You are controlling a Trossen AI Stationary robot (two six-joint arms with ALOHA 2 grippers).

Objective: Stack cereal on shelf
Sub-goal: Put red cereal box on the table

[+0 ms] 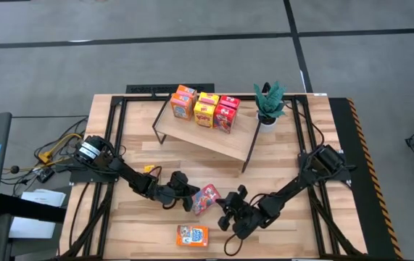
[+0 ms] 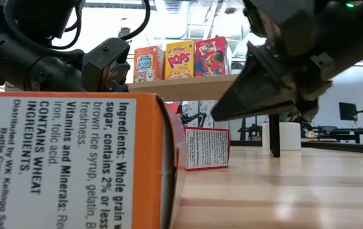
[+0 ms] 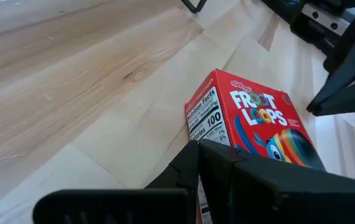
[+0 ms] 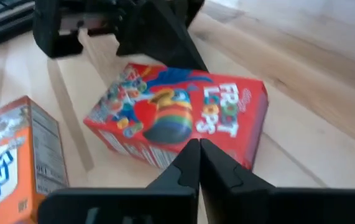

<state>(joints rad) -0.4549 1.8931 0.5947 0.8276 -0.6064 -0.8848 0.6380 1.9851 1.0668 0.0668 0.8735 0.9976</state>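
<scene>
While both my arms reach toward the lower middle of the high view, my left pincer [image 1: 189, 188] and right pincer [image 1: 225, 209] have their fingers pressed together, holding nothing. Between them the red Froot Loops box [image 1: 207, 199] lies flat on the desk [image 1: 294, 232]. An orange box [image 1: 192, 235] lies below it. On the shelf [image 1: 214, 138], upper centre, six cereal boxes [image 1: 205, 109] stand beside a potted plant [image 1: 268, 105].

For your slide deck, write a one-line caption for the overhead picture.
Two shut grippers, left and right, flank a red cereal box lying on the table; six boxes stand on the shelf.
</scene>
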